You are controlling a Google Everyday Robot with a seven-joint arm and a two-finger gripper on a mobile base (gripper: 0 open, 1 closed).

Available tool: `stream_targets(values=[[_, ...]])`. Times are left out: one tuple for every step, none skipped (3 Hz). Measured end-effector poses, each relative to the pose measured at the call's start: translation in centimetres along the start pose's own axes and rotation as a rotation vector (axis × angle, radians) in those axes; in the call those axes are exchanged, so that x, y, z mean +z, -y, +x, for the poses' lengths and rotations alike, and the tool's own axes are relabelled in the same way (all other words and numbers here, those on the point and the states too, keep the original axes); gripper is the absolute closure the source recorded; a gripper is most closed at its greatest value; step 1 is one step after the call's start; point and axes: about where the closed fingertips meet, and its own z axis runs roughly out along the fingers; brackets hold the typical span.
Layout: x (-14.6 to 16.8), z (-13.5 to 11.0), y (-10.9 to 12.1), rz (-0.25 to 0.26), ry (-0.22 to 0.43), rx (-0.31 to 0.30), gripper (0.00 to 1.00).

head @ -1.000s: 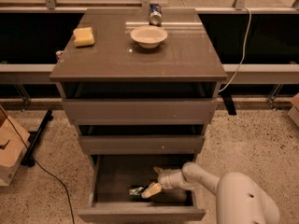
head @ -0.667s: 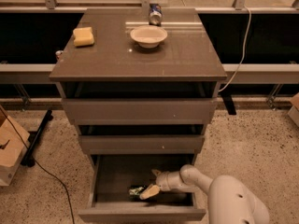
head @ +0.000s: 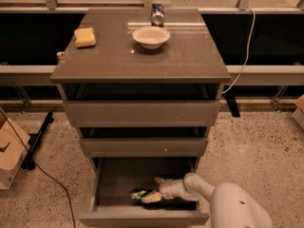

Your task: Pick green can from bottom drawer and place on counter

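The counter (head: 190, 61) sits high above the pulled-out bottom drawer (head: 142, 218). Inside that drawer, near its front wall, the gripper (head: 152, 190) reaches in with fingers spread. The green can (head: 138, 194) lies on the drawer floor at the fingertips.

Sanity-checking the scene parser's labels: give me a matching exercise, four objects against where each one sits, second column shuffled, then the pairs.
Things
1. green can
2. white bowl
3. yellow sponge
4. blue-and-silver can

Places
A. counter, far edge
B. counter, left side
C. open bottom drawer, near its front
D. counter, middle, toward the back

Pairs: 1-C; 2-D; 3-B; 4-A

The gripper is also down in the bottom drawer, next to the green can.
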Motion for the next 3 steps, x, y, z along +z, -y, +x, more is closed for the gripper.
stream_targets(values=[[-0.8,0.6,-2.1,-0.027,-0.006,-0.022,0.48],[-0.8,0.3,-4.7,-0.103,-0.015,-0.084,0.70],[-0.8,-4.5,-10.0,-0.292,-0.016,-0.168,1.00]])
